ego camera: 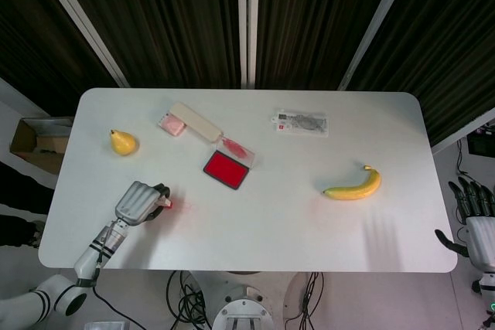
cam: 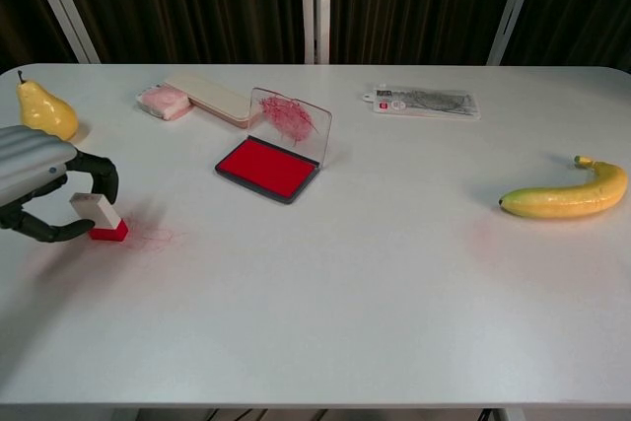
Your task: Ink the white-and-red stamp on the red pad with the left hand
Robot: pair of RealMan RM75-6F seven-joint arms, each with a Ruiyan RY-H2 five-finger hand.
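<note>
The white-and-red stamp (ego camera: pixel 167 203) (cam: pixel 99 216) stands tilted on the table near its front left, on a faint red smudge. My left hand (ego camera: pixel 138 202) (cam: pixel 39 179) is wrapped around it, with the fingers curled over its white top and the thumb against its red base. The red ink pad (ego camera: pixel 225 168) (cam: pixel 268 167) lies open to the right and farther back, its clear lid (cam: pixel 289 120) raised behind it. My right hand (ego camera: pixel 472 226) hangs off the table's right edge with fingers spread, holding nothing.
A yellow pear (ego camera: pixel 123 143) (cam: pixel 41 107) sits just behind my left hand. A cream case (ego camera: pixel 195 121) and a pink packet (ego camera: pixel 172 124) lie at the back left. A plastic-wrapped item (ego camera: pixel 300 122) lies at the back centre, and a banana (ego camera: pixel 353 186) to the right.
</note>
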